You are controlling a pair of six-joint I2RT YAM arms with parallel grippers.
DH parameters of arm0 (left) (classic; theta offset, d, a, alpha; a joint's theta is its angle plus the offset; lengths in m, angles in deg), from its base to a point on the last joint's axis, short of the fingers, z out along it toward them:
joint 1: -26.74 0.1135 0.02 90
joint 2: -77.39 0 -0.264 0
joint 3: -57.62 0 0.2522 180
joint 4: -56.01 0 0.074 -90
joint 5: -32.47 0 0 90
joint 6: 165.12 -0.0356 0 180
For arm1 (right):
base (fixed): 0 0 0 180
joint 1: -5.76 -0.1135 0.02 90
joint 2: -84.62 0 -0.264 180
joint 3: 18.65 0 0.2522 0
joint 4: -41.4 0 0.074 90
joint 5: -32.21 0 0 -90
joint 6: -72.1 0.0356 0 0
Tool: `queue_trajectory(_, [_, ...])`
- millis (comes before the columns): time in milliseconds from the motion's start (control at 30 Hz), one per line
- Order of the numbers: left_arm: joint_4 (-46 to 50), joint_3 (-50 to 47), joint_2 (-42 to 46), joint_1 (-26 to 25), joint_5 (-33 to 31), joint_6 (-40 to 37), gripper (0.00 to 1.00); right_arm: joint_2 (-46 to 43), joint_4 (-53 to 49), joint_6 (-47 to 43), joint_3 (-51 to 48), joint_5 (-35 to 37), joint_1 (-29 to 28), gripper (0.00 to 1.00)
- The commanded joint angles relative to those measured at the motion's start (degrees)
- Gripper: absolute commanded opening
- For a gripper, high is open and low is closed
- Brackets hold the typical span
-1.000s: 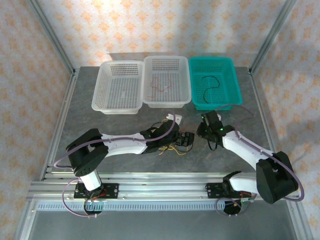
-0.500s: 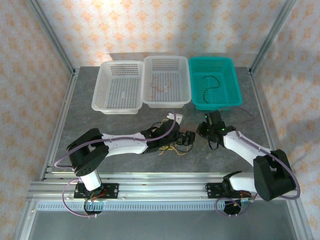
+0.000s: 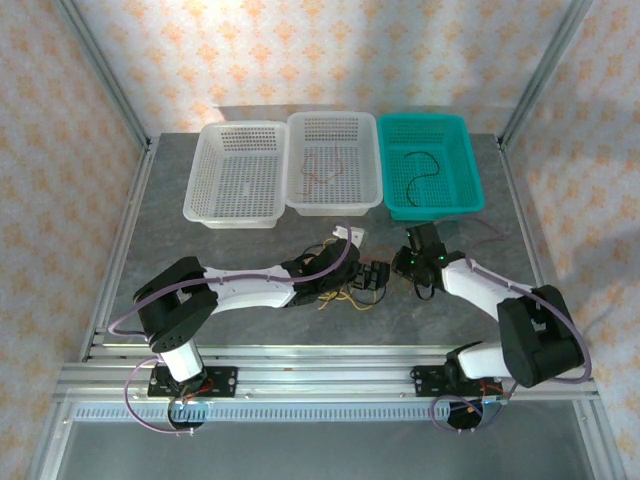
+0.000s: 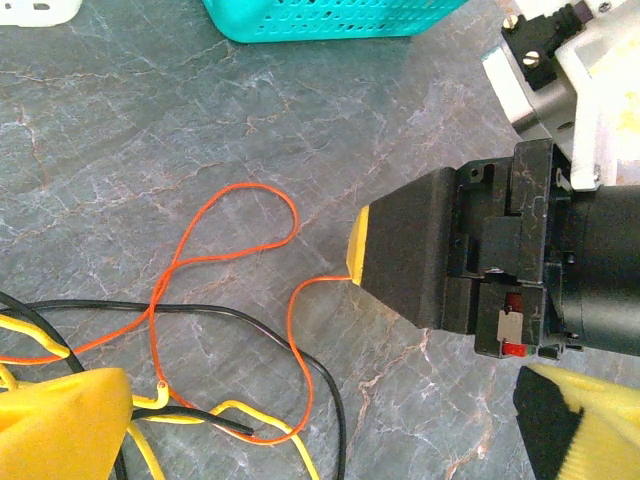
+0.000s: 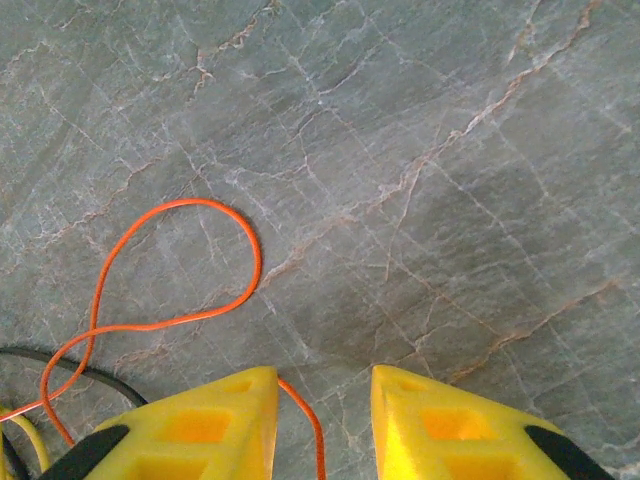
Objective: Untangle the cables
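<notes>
The cables lie in a small tangle on the grey table between the two grippers. In the left wrist view an orange cable loops over a black cable and a yellow cable. My left gripper hangs wide open over this tangle, one yellow finger on each side. My right gripper is low on the table with its jaws apart. The orange cable runs between its yellow fingers, close to the left one and not pinched. From above, the right gripper faces the left gripper.
Three baskets stand in a row at the back: a white basket, a second white basket holding a thin reddish cable, and a teal basket holding a black cable. Metal frame posts rise at the table's sides.
The right arm's shoulder and elbow have swung slightly inward while its gripper stays at the tangle. The left arm has not moved.
</notes>
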Motion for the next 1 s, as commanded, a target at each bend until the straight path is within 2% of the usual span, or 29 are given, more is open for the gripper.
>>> queue_trajectory(0, [-0.23, 1.35, -1.08, -0.02, -1.51, 0.26, 0.99, 0.77, 1.42, 0.30, -1.02, -0.09, 0.16, 0.29])
queue_trajectory(533, [0.74, 1.94, -1.29, 0.04, -2.43, 0.03, 0.99, 0.63, 0.29, -0.05, -0.36, 0.49, 0.09, 0.09])
queue_trajectory(800, [2.67, 1.71, -0.19, 0.44, -6.01, -0.09, 0.99, -4.00, -2.71, -0.11, 1.89, 2.92, 0.11, 0.02])
queue_trajectory(967, [3.12, 1.30, 0.37, 1.57, -8.15, 0.91, 0.99, -11.25, -4.06, -1.39, 3.57, 4.93, -0.42, 0.00])
